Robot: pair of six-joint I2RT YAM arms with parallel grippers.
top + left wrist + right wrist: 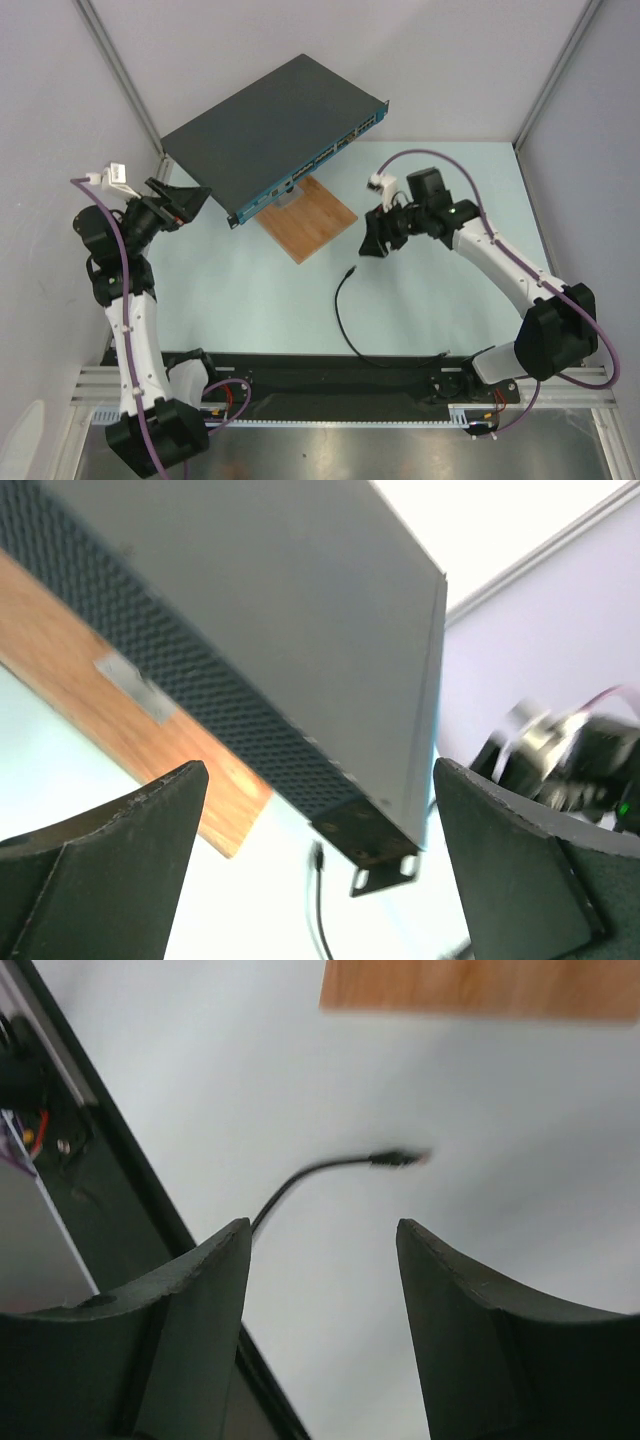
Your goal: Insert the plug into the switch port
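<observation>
Because the plug lay loose on the surface, well apart from the switch port, the right gripper was held spread and aimed at it, presumably for pickup. The left gripper was spread beside the switch, perhaps for bracing.

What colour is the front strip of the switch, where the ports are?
The front strip is teal-blue; the top external view shows it best.

Plug loose on table, switch raised on a stand above wooden board
</observation>
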